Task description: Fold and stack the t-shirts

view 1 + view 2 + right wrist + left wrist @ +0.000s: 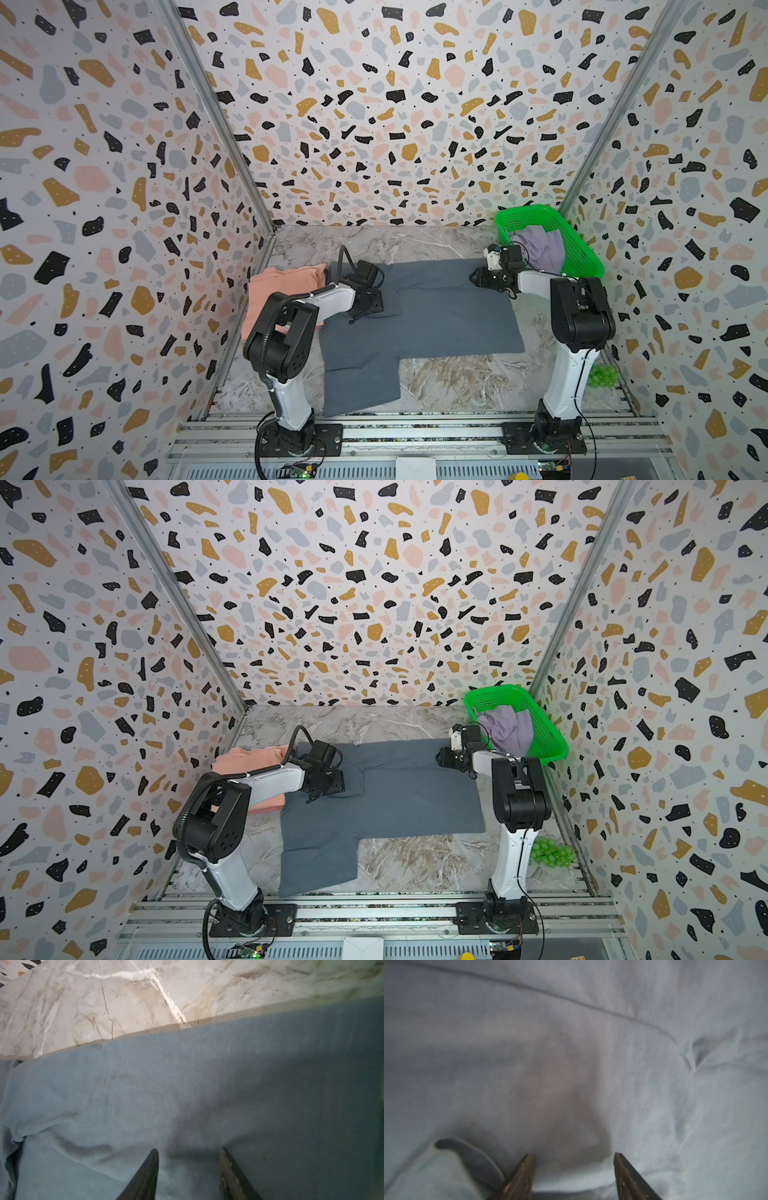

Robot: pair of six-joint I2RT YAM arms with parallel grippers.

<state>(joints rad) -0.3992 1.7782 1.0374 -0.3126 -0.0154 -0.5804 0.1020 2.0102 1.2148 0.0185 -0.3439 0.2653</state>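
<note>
Bare worktop (374, 241) lies open in a strip along the back wall, at upper centre of the table area, and in a patch at lower centre. The dark grey t-shirt (436, 316) covers the middle. The pink t-shirt (282, 284) occupies the left edge. The green basket (577, 249) fills the right rear corner. The green balls (552, 854) crowd the right wall.

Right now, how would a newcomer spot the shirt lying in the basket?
Find the green basket in the far right corner of the marble table. The crumpled cloth inside is the lilac shirt, paler than the grey shirt spread flat mid-table and the pink shirt folded at the left.
</note>
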